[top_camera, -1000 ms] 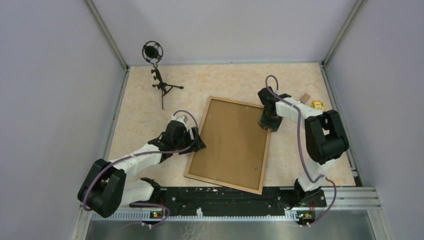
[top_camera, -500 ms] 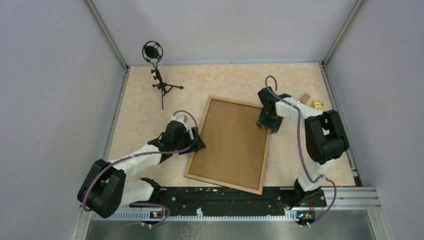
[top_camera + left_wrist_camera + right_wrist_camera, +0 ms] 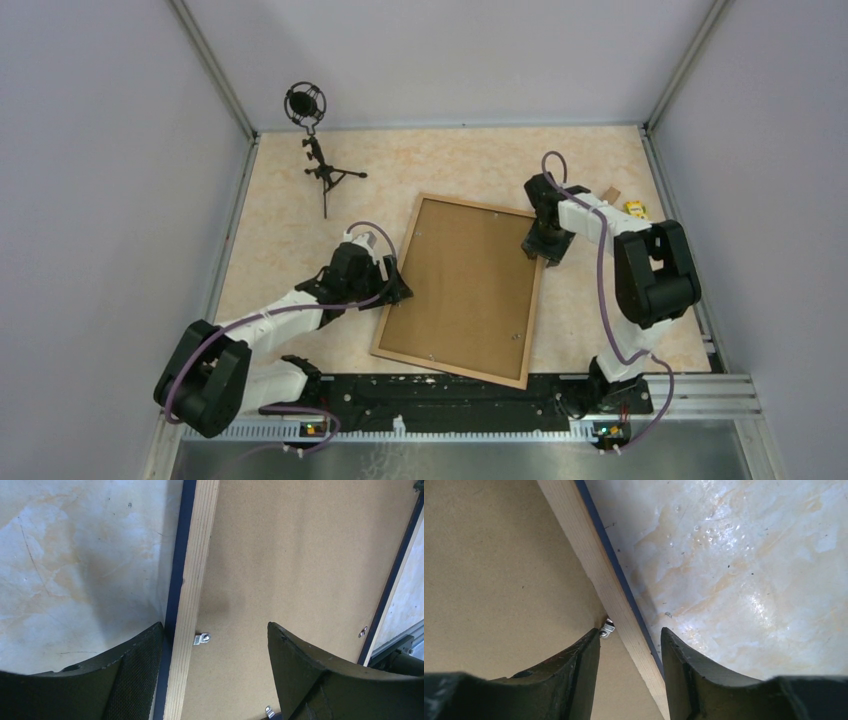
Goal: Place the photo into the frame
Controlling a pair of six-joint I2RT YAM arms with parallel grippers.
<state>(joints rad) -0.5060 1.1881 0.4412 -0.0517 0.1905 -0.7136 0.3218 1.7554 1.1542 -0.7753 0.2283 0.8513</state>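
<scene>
Top external view: the frame (image 3: pixel 480 207) lies face-down, backing board (image 3: pixel 465 285) up — photo unseen. The left claw (image 3: pixel 215 627) is spread astride its left rail, the right claw (image 3: pixel 630 630) spread astride its right — probably steadying it.

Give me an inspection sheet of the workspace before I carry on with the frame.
Surface: marbled beige table, faint scuffs.
Job's things: frame lies flat, wood side up, with the brown backing board inside it; photo not seen.
Clutter: microphone on a stand, far left; small yellow thing and tan scrap, far right.
Grippers: left gripper open, astride the frame's left rail; right gripper open, astride the right rail beside a metal clip.
Cables: purple cables loop along both arms; no snag seen.
Surroundings: grey walls; black rail at the near edge.
</scene>
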